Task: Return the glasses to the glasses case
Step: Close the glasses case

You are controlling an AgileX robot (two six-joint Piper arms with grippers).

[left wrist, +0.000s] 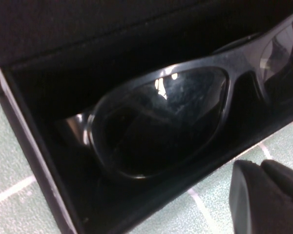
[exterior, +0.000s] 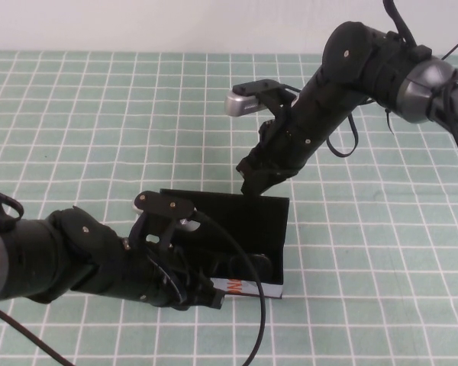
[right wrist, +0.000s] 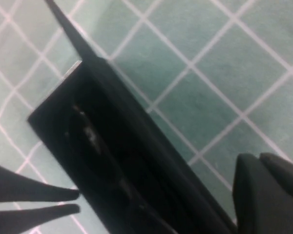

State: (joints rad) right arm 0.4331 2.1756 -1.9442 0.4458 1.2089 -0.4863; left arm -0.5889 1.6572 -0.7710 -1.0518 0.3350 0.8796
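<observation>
1. Left gripper (exterior: 185, 293) is nearest the camera, low over the counter (exterior: 76, 137), right at the front-left corner of the glasses case (exterior: 248, 221). Its fingers are clenched; the arm body hides them in the high view, but the left wrist view shows the dark finger tips (left wrist: 263, 197) close together just outside the case's front wall.
2. Case sits open on the green grid counter, lid raised at the back, white printed front side facing the robot.
3. Glasses (left wrist: 171, 117) lie inside the case, lenses up, dark frame spanning the box; nothing is holding them. In the high view, only a bit of frame shows near the front wall.
4. Right gripper (exterior: 253, 181) hangs behind the case, at the top edge of the raised lid. Fingers are clenched together, nothing between them.
5. Right wrist view: lid edge and dark interior seen from behind, glasses barely discernible.
</observation>
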